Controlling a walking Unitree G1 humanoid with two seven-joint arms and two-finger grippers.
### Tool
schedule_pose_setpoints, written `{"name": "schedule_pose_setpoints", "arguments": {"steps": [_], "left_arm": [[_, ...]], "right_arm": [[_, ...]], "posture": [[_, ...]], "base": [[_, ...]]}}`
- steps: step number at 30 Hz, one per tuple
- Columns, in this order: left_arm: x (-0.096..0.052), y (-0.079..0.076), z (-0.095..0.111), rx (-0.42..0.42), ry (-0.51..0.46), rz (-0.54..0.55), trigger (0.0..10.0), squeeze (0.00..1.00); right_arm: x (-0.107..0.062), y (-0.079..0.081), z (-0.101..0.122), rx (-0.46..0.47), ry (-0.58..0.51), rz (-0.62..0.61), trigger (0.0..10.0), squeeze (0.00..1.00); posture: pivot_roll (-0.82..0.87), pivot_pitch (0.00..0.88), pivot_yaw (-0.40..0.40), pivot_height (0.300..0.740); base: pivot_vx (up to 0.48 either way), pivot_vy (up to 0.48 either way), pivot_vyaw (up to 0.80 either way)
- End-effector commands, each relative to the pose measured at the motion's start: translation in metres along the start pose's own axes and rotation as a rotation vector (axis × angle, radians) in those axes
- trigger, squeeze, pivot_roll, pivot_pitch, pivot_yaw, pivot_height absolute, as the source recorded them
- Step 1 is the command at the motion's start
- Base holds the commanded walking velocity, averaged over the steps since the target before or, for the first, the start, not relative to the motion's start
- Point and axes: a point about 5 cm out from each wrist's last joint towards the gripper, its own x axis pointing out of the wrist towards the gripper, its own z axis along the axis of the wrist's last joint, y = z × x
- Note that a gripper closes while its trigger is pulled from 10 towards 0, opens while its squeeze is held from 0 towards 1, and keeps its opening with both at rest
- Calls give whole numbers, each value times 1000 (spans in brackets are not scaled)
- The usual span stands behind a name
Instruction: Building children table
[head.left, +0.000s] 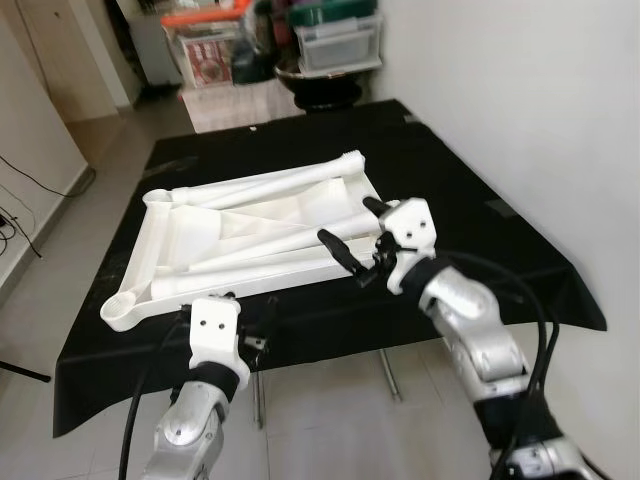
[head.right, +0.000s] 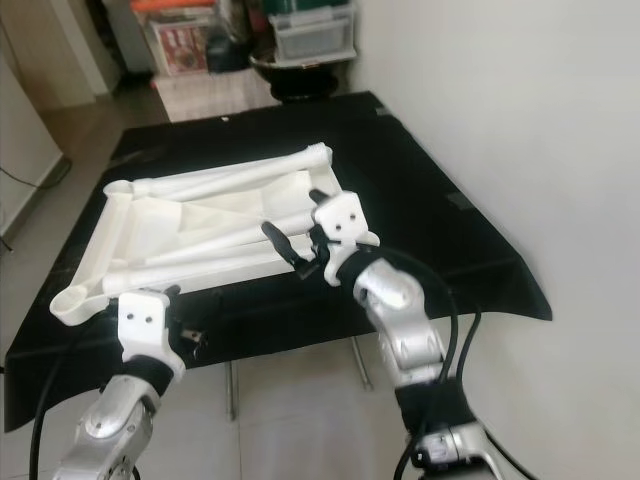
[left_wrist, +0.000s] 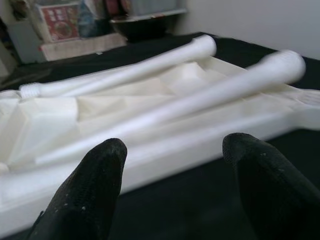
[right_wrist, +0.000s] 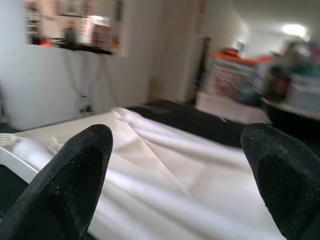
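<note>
While no writing readable, both grippers' fingers spread near white tabletop (head.left: 250, 235).

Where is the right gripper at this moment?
In the left eye view the right gripper hangs open over the near right corner of the white tabletop, above the table legs lying on it.

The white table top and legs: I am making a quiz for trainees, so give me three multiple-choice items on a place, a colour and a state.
1. Where does the white table top lie?
A. on the floor
B. on the black-covered table
C. on a shelf

2. What colour are the loose table legs?
A. white
B. red
C. blue

3. How is the right gripper?
A. shut on a leg
B. shut, empty
C. open above the top's near edge

Answers: B, black cloth shows all round it; A, they match the top; C, its fingers stand apart, holding nothing.
</note>
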Motion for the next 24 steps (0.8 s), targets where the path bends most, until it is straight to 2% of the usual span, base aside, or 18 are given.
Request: {"name": "schedule_pose_setpoints", "arguments": {"steps": [1,4,8,10,11,12,14,17,22,24], "left_arm": [[-2,10,-4,17,25,35,10000,0],[-1,15,-6,27,40,102,10000,0],[-4,16,-13,27,91,131,10000,0],[-9,16,-17,35,122,147,10000,0],[-9,16,-17,35,122,147,10000,0],[-13,17,-18,36,138,173,10000,0],[-22,20,-22,13,187,221,10000,0],[-27,20,-23,-19,214,244,10000,0],[-29,21,-24,-29,220,257,10000,0],[-33,22,-23,-30,226,288,10000,0]], "right_arm": [[8,16,7,-44,20,157,10000,0],[3,21,12,-173,85,278,10000,0],[1,22,21,-214,114,367,10000,0],[0,19,25,-271,154,419,10000,0],[0,19,25,-271,154,419,10000,0],[0,13,25,-304,207,424,10000,0],[9,-5,24,-348,328,353,10000,0],[13,-13,25,-370,373,303,10000,0],[15,-13,26,-385,372,295,10000,0],[26,-19,26,-340,434,217,10000,0]], "posture": [[-4,0,58,740],[5,0,58,740],[9,0,57,740],[9,0,58,740],[9,0,58,740],[13,0,57,740],[22,0,53,740],[28,0,46,740],[28,0,46,740],[35,14,34,740]], "base": [[285,0,0],[0,0,0],[0,0,0],[0,0,0],[0,0,0],[0,0,0],[0,0,0],[0,0,0],[0,0,0],[0,0,0]]}}
